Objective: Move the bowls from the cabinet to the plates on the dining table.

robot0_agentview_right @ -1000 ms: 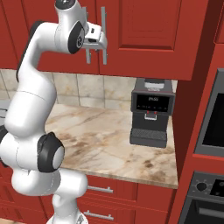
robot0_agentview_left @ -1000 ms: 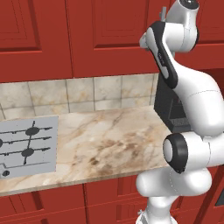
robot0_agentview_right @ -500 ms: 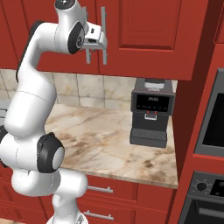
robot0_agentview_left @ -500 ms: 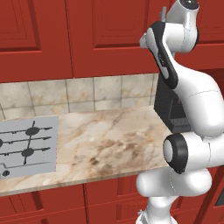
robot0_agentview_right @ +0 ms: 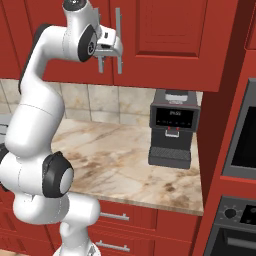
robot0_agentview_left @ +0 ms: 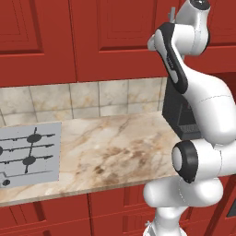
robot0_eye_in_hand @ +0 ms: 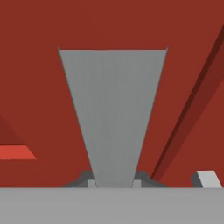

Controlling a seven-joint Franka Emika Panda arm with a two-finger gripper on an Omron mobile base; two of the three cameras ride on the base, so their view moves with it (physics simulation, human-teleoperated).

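The red cabinet [robot0_agentview_right: 170,40] hangs above the counter with its doors closed. My gripper [robot0_agentview_right: 116,50] is raised to the long grey bar handle [robot0_agentview_right: 118,25] of the left door. In the hand view the handle [robot0_eye_in_hand: 113,109] runs up the middle, and the two dark fingertips [robot0_eye_in_hand: 85,179] press against its sides at the bottom. The gripper [robot0_eye_in_hand: 113,181] is shut on the handle. The bowls, the plates and the dining table are out of view.
A black coffee machine [robot0_agentview_right: 171,127] stands on the marble counter [robot0_agentview_left: 115,147] under the cabinet, to the right. A grey cooktop [robot0_agentview_left: 27,154] lies at the counter's left end. A built-in oven [robot0_agentview_right: 242,130] fills the tall unit on the far right.
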